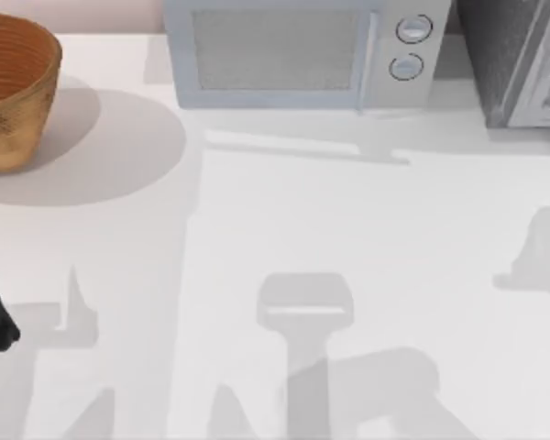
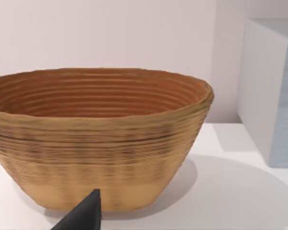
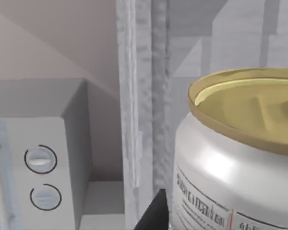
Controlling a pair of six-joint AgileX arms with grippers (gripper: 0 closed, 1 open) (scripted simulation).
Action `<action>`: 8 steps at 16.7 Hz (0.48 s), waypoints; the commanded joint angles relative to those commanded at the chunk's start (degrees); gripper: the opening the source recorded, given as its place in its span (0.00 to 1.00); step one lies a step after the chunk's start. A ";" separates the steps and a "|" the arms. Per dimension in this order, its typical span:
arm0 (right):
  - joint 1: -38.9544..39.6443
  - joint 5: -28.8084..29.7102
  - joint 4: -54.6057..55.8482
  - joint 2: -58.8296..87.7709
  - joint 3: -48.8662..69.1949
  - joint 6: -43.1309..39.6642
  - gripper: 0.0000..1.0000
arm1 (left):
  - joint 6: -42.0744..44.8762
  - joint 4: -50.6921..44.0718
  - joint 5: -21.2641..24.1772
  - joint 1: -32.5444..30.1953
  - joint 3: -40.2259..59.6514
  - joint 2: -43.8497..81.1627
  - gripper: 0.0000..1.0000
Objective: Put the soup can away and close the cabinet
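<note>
Woven tan wicker basket (image 1: 14, 92), ribbed bowl shape, sits at the far left of the white tabletop (image 1: 348, 238); the inner wall in sight in the left wrist view is bare, its floor hidden. Light grey microwave (image 1: 293, 55) with two round knobs (image 1: 411, 46) stands at the far edge, door shut. Dark grey speckled cabinet (image 1: 518, 60) with lighter framed door sits at the far right corner, just beside the microwave.

Small cylindrical soup can (image 3: 235, 163), silver-white label, dull gold round top, is close up in the right wrist view, upright with long axis vertical and top up, next to the cabinet's pale door edge (image 3: 139, 96). Label print is too small to read.

Left end effector (image 2: 84, 213) is near the basket, a dark tip visible; cannot tell whether its fingers are apart. Right end effector: grip state cannot be told.
</note>
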 joint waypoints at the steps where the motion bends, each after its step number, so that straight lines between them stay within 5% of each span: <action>1: -1.06 -1.08 -2.39 -4.82 -1.22 -0.12 0.00 | 0.00 0.00 0.00 0.00 0.00 0.00 1.00; 8: -8.28 -9.83 -17.72 -26.25 -11.04 -0.74 0.00 | 0.00 0.00 0.00 0.00 0.00 0.00 1.00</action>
